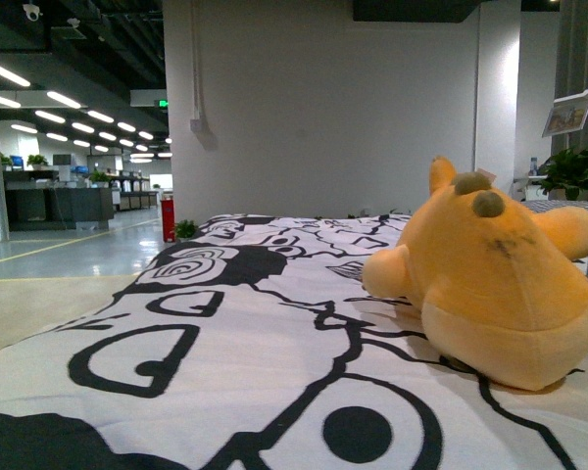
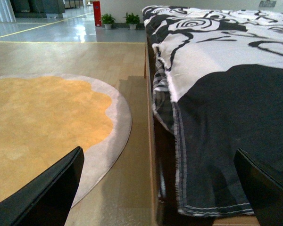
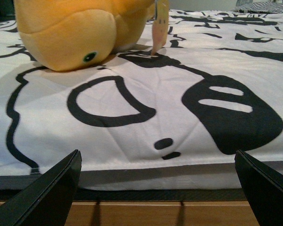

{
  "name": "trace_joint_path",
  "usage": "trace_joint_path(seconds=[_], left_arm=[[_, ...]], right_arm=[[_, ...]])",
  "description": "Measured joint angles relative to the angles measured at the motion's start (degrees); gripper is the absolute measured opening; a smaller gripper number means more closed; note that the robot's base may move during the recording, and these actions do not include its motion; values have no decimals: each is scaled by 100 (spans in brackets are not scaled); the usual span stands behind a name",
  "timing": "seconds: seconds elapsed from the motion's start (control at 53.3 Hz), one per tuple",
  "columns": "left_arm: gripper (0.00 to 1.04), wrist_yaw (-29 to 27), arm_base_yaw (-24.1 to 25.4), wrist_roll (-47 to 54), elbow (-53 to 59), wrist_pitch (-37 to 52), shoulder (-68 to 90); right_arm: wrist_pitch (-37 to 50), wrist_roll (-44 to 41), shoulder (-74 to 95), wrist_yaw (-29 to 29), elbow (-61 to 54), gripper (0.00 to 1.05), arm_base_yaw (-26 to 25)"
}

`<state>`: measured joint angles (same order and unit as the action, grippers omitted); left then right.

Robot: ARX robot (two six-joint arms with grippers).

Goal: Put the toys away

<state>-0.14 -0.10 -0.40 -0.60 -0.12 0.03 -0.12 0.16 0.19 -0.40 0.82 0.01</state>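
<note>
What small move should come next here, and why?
Probably ease the right gripper forward toward the orange-yellow fuzzy plush animal: its jaws stand open and empty, and the toy lies untouched ahead on the black-and-white patterned bedcover.

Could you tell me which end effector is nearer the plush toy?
Right. The right end effector faces the plush toy across the bedspread; the left end effector is beside the bed.

A black-and-white patterned bedspread (image 1: 225, 323) drapes the bed (image 3: 155, 214); an orange rug (image 2: 37, 122) lies beside it.
</note>
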Motion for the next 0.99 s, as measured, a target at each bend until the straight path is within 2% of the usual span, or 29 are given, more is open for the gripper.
trace_joint_path(seconds=[0.356, 0.432, 0.488, 0.844, 0.994], left_arm=[[98, 0, 0, -2, 0, -2, 0], [98, 0, 0, 0, 0, -2, 0], [98, 2, 0, 0, 0, -2, 0], [98, 2, 0, 0, 0, 0, 0], [98, 0, 0, 0, 0, -2, 0]], right_arm=[[2, 0, -2, 17, 0, 98, 0], [138, 540, 212, 1099, 2, 98, 319], [428, 802, 538, 1440, 7, 98, 511], [2704, 1102, 3045, 1790, 833, 98, 1241], [3755, 1005, 4426, 2210, 1499, 98, 1864]])
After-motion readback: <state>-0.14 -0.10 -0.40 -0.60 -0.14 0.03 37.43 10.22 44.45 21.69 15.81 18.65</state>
